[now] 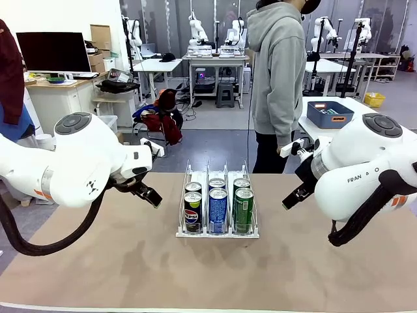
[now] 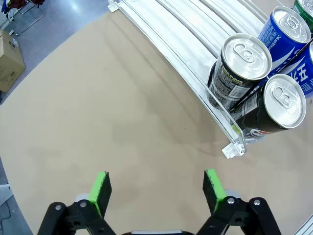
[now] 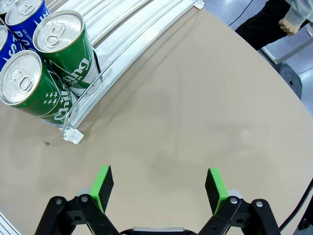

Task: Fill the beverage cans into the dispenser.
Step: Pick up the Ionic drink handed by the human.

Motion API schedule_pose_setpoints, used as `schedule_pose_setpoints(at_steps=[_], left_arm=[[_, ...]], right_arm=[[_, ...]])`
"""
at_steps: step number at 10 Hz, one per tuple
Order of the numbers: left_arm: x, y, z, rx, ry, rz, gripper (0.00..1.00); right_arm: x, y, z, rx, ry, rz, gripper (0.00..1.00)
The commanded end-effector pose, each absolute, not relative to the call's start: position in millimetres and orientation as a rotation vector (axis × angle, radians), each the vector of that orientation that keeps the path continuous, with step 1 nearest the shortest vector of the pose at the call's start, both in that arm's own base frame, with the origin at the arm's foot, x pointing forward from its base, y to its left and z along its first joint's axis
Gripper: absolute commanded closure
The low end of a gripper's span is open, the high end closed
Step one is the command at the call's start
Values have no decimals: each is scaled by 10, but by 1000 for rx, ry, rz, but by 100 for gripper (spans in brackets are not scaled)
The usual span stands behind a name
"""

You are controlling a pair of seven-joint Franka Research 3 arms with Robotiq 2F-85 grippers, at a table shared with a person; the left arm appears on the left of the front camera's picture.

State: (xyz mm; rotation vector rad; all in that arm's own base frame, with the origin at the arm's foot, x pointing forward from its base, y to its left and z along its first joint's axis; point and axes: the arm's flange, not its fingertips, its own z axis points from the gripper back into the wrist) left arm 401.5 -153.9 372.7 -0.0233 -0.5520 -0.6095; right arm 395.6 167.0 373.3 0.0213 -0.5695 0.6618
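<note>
At the table's (image 1: pixel 130 267) middle, the dispenser (image 1: pixel 182 207) holds six beverage cans (image 1: pixel 218 210), front-left a black Pepsi can (image 1: pixel 192 212); left gripper (image 2: pixel 155 188) and right gripper (image 3: pixel 159 188) gape wide, empty

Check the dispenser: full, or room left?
Room left. The dispenser holds six upright beverage cans, two per lane at its near end; the left wrist view shows bare lanes behind them.

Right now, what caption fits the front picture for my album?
Six drink cans sit in the clear rack between the left tool and the right tool, a person standing behind.
</note>
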Motion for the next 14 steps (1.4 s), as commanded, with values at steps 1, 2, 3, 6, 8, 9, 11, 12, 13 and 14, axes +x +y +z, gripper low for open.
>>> schedule_pose_setpoints(at_steps=[1, 2, 3, 6, 8, 9, 11, 12, 13, 14], left_arm=[[4022, -1519, 3727, -24, -552, -604, 0], [4022, -1519, 3727, -24, -552, -604, 0], [4022, -1519, 3727, -24, -552, -604, 0], [4022, -1519, 3727, -24, -552, -604, 0], [3898, -1569, 3832, -36, -501, -692, 0], [3902, -1512, 3983, -46, -456, -775, 0], [3879, -1492, 4177, -128, -406, -840, 0], [3838, -1403, 4315, -124, -392, -880, 0], [3864, -1336, 4496, -102, -424, -872, 0], [3880, -1306, 4666, -126, -438, -888, 0]], right_arm=[[3956, 1669, 3733, 22, -569, 661, 0], [3956, 1669, 3733, 22, -569, 661, 0], [3956, 1669, 3733, 22, -569, 661, 0], [3956, 1669, 3733, 22, -569, 661, 0], [3956, 1670, 3733, 21, -570, 662, 0], [3860, 1815, 3835, 90, -554, 692, 0], [4010, 1728, 4066, 133, -532, 774, 0], [3980, 1693, 4167, 113, -533, 735, 0], [4045, 1641, 4309, 109, -543, 752, 0], [4105, 1530, 4476, 119, -546, 774, 0]])
